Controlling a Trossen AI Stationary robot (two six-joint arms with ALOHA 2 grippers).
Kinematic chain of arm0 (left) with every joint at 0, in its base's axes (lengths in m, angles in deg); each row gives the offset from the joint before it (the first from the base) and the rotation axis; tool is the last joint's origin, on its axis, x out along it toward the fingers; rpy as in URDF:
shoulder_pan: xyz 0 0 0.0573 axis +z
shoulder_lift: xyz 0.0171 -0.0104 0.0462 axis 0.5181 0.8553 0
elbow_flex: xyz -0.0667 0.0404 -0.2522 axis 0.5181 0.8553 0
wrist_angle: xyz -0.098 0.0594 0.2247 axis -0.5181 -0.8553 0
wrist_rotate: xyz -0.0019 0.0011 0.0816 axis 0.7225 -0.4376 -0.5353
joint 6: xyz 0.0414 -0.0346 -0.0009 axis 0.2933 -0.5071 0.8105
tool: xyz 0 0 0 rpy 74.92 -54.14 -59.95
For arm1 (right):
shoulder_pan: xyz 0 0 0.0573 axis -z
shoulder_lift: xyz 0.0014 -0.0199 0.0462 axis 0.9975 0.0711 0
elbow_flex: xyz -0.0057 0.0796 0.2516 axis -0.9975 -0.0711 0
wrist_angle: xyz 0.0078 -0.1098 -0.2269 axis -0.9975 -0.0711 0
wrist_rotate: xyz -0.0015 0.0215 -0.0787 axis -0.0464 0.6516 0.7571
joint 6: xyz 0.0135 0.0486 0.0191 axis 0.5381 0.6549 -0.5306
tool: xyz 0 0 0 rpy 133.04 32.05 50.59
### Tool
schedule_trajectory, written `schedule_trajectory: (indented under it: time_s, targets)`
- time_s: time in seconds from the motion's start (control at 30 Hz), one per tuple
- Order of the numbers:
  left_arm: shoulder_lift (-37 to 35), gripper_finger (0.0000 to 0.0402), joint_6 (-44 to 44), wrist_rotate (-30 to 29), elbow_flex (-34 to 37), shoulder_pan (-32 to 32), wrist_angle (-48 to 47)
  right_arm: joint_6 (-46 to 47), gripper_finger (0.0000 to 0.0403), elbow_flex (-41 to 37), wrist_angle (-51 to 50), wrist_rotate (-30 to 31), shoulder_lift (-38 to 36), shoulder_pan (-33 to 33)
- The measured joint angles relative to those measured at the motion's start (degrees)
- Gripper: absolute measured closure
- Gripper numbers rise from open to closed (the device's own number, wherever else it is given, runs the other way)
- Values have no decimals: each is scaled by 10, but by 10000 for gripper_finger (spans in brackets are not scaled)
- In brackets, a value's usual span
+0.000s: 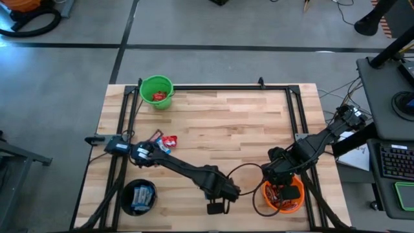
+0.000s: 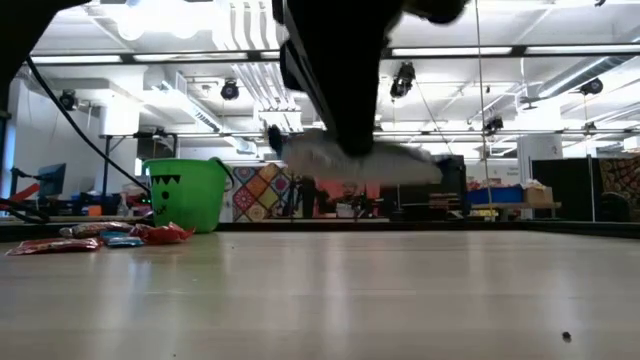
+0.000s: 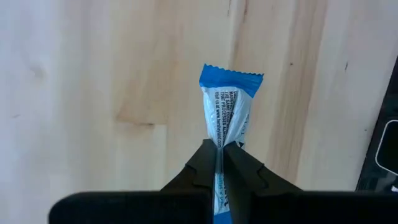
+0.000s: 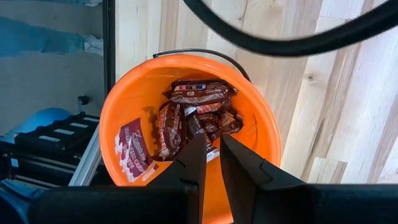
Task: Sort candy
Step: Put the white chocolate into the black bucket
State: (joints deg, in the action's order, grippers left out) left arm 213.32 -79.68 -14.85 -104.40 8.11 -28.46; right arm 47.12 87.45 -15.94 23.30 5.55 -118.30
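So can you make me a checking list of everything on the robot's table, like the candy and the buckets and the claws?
Surface: wooden table, mostly bare boards.
Job's things: blue-and-white candy pinched in the left gripper; small pile of loose candies near the table's left side; red packets in the green bucket; blue-and-white packets in the black bucket; dark brown bars in the orange bucket.
Clutter: nothing seen.
Grippers: left shut on the candy, above the near edge; right gripper over the orange bucket, jaws nearly closed, nothing visibly held.
Cables: black cable arcs above the orange bucket.
Surroundings: grey floor; desk with keyboard at right.
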Motion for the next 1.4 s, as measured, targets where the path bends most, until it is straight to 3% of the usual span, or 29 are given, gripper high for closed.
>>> schedule_trajectory:
  time_s: [0.3, 0.8, 1.4]
  targets:
    - [-61, 401, -41, -53, 0, -10, -83, -1, 364, 0, 0, 4, 0, 0]
    - [-182, 401, -150, -84, -1, -45, -157, -1, 364, 0, 0, 5, 0, 0]
    - [-302, 401, -262, -145, 5, -120, -160, 37, 364, 0, 3, 5, 0, 0]
